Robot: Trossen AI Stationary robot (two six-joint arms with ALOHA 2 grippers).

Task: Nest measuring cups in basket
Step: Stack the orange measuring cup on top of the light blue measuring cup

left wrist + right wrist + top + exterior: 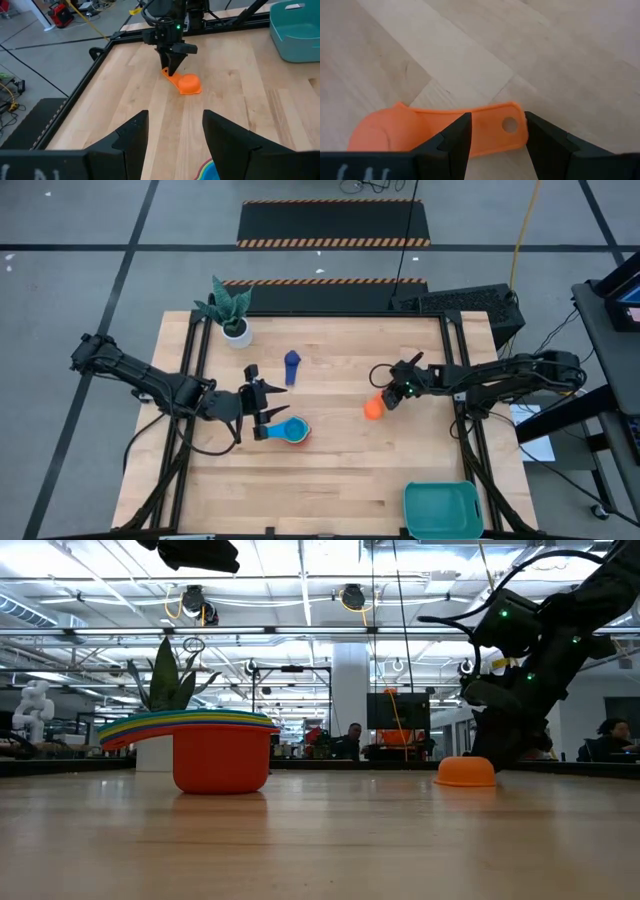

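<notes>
From above, the wooden table carries a teal basket at its near right corner. Taking the basket as landmark: the orange cup lies upside down up the table from it, a little to its left. The right end effector sits over that cup's handle. A nested stack of cups, light blue on top, stands well to the basket's left, with the left end effector just beside it on the far side from the basket. A navy cup lies farther up the table, and a white plant pot stands in the corner diagonally opposite the basket.

At table height, the stack shows a red cup at the bottom with rainbow rims fanned above it. The orange cup rests dome-up with the right arm coming down onto it.

The left wrist camera shows its own fingers spread apart with nothing between them, the orange cup beyond, the basket off to one side.

The right wrist camera shows the orange handle lying between its parted fingers; whether they press on it I cannot tell.
</notes>
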